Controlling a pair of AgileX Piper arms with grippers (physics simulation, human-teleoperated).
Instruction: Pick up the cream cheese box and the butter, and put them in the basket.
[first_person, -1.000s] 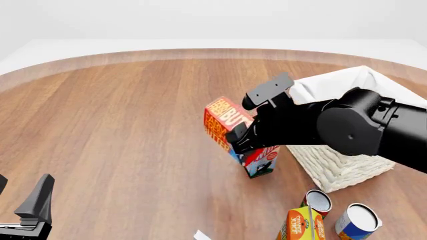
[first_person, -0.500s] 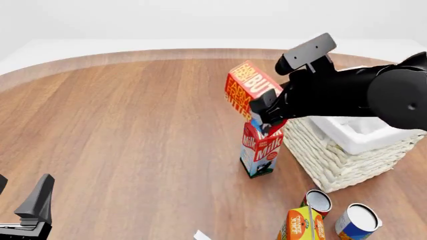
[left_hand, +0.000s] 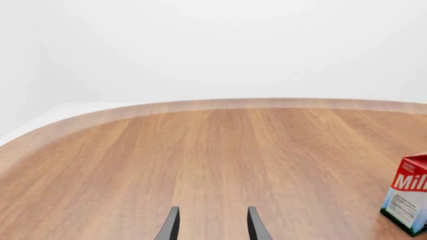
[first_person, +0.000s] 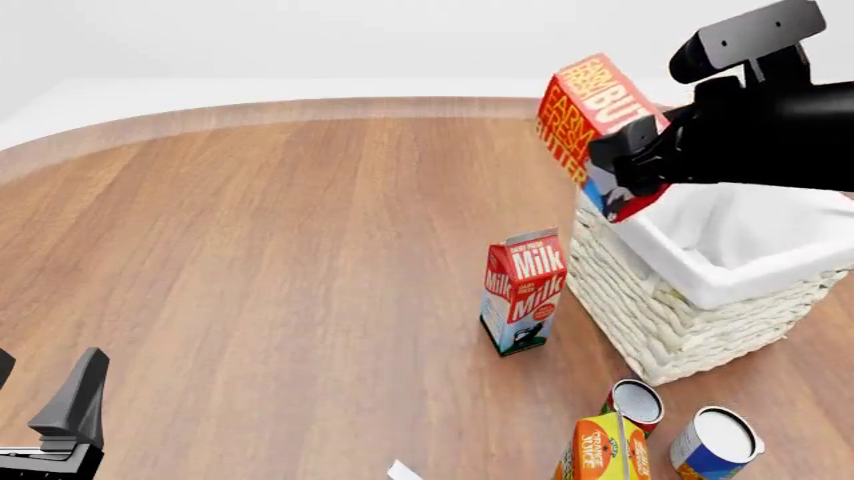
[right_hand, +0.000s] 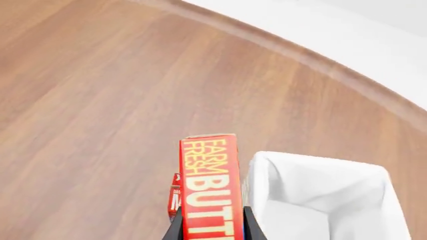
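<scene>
The butter (first_person: 585, 118), a red and orange carton, hangs tilted in the air over the near-left rim of the basket (first_person: 694, 310). My right gripper (first_person: 625, 168) is shut on its lower end. In the right wrist view the butter (right_hand: 211, 185) sits between the two fingers, with the white-lined basket (right_hand: 320, 210) just beside it below. A pale corner of the cream cheese box (first_person: 403, 470) shows at the front edge of the picture. My left gripper (first_person: 47, 400) rests low at the front left, open (left_hand: 213, 227) and holding nothing.
A red-and-white milk carton (first_person: 523, 292) stands upright just left of the basket, also seen in the left wrist view (left_hand: 408, 200). An orange juice carton (first_person: 603, 450) and two cans (first_person: 638, 403) (first_person: 714, 440) stand in front of the basket.
My right gripper has lifted the butter up and to the right, from beside the milk carton to above the basket's rim. The left arm has stayed still.
</scene>
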